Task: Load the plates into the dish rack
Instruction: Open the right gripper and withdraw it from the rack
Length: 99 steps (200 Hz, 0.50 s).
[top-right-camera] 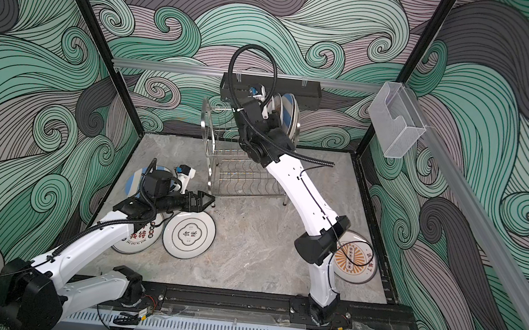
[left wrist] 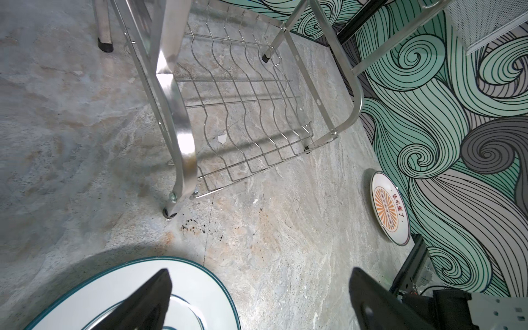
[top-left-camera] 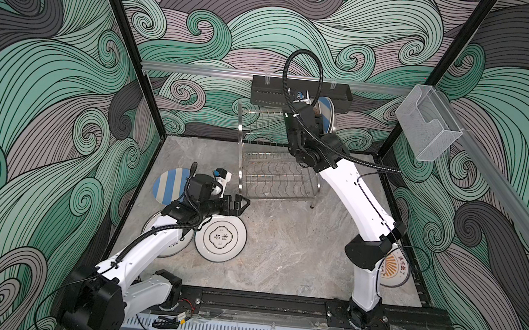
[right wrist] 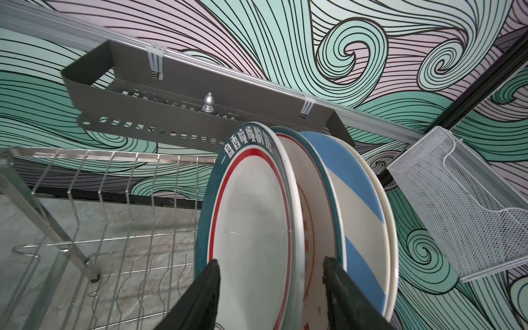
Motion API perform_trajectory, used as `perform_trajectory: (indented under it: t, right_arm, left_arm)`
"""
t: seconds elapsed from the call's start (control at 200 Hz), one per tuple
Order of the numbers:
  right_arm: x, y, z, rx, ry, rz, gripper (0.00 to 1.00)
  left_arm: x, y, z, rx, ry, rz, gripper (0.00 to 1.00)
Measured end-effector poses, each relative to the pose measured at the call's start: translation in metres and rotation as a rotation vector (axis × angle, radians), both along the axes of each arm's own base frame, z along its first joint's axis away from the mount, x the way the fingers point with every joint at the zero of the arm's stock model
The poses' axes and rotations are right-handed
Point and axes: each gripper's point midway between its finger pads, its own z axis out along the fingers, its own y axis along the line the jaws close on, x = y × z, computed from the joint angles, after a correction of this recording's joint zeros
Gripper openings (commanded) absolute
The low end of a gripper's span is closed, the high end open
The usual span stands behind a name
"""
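- Closest in, an orange sunburst plate (top-right-camera: 354, 262) lies flat on the table (top-left-camera: 280, 266) by the right wall, half hidden behind the right arm's elbow.
- Over on the left, a green-rimmed plate (top-left-camera: 220, 238) with black characters lies flat. Right beside it is a red-lettered plate (top-right-camera: 142, 236), mostly covered by the left arm.
- The left gripper (top-left-camera: 244, 203) hangs just over the far rim of that green-rimmed plate, jaws spread wide with nothing between them.
- Behind its wrist, a blue-and-white striped plate (top-left-camera: 168, 183) lies flat on the table too.
- Further back, the dish rack (top-left-camera: 272, 173) stands near the back wall, roughly centre.
- The right gripper (right wrist: 270, 264) is up at the right end of the rack's top shelf, where at least three plates stand on edge.
- A dark-green-rimmed plate (right wrist: 251, 214) is in front, with a racked blue-striped plate (right wrist: 354, 183) further behind.
- Its jaws are parted either side of the front plates' edge, not squeezing anything as far as I can see.
- Behind all that, a black perforated tray (top-left-camera: 263, 89) hangs on the back rail, and a white wire-mesh box (top-left-camera: 426, 122) sits on the right rail.
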Motion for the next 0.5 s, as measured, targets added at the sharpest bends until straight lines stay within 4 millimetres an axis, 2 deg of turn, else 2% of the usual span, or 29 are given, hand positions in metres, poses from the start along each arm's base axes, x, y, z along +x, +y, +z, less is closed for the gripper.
perform_trajectory:
  t: [0.105, 0.32, 0.495]
  right_arm:
    - [-0.015, -0.011, 0.005, 0.02, 0.019, 0.049, 0.65]
    - [-0.054, -0.056, 0.016, 0.119, 0.004, 0.134, 0.66]
    - [-0.099, -0.061, 0.021, 0.206, -0.033, 0.285, 0.67]
  left_arm:
    - [0.0, 0.002, 0.002, 0.007, -0.01, 0.011, 0.99]
    - [0.0, 0.004, 0.006, 0.013, -0.029, 0.015, 0.99]
    - [0.001, 0.004, 0.01, 0.012, -0.034, 0.016, 0.99]
